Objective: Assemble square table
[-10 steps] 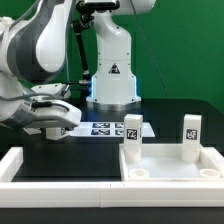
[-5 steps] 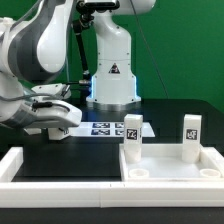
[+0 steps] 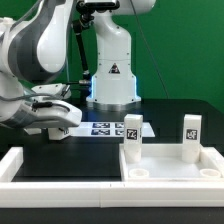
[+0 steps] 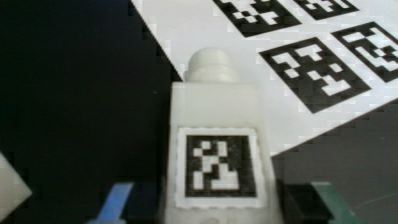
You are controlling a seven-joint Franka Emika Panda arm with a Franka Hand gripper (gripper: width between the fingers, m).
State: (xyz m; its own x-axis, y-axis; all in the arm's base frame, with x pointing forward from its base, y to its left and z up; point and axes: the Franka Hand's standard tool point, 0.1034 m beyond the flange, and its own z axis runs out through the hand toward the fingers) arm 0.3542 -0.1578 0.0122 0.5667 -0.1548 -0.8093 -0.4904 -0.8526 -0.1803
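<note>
A short chunky white table leg with a black-and-white tag lies under the wrist camera. My gripper is shut on it, a finger on each side. In the exterior view the gripper is low over the table at that view's left, and the leg in it is partly hidden by the hand. The square table panel with a raised rim lies at the front right. Two tagged legs stand upright on it.
The marker board lies flat just beyond the gripper. Long white border bars run along the front and the exterior view's left side. The robot's base stands at the back.
No movement shows in the exterior view; the arm, the panel and the two upright legs stay where they were.
</note>
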